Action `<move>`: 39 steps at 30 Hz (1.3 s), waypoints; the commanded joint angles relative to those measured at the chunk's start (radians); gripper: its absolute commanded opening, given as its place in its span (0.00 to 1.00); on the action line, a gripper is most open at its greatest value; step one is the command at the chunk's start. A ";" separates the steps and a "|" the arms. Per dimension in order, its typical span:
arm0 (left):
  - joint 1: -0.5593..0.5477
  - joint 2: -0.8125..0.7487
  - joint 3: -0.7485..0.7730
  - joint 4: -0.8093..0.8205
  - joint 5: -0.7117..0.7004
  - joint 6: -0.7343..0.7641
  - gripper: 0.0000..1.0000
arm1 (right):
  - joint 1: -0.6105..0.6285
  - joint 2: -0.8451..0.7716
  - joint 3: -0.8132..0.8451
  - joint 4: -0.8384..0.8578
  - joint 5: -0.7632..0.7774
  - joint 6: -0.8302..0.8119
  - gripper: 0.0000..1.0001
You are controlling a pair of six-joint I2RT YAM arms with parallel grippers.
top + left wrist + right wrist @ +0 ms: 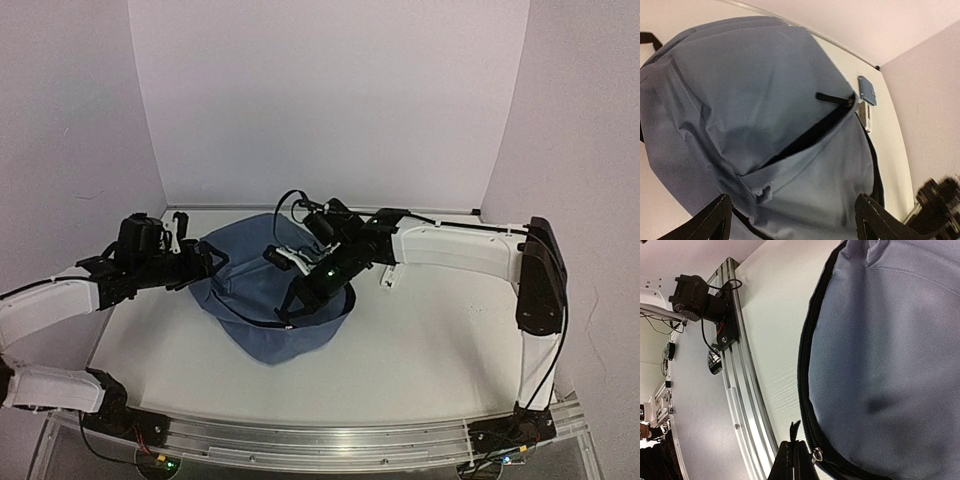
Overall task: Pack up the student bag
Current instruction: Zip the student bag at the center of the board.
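The student bag lies on the surface, left gripper spread wide, empty, at its edge, right gripper closed, seemingly pinching the zip pull: opening appears in hand, next calling for a steady draw along the zip.

Soft slate-blue backpack lies slumped flat on the white table, left of centre and toward the back wall. Its front pocket gapes open along a dark zip, with the black zip pull lying at one end of the slit. A dark zipper runs around the main body, and a black strap pokes out at one edge.
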 commanded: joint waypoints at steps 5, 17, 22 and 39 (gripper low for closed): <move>-0.062 -0.260 -0.101 0.016 0.224 0.321 0.86 | -0.071 0.011 -0.017 0.025 -0.076 0.129 0.00; -0.496 0.125 0.141 -0.179 -0.108 0.616 0.79 | -0.099 -0.045 -0.151 0.124 -0.118 0.221 0.00; -0.571 0.227 0.208 -0.178 -0.173 0.687 0.77 | -0.099 -0.059 -0.170 0.143 -0.121 0.230 0.00; -0.652 0.452 0.382 -0.451 -0.397 0.786 0.28 | -0.141 -0.090 -0.198 0.157 -0.124 0.237 0.00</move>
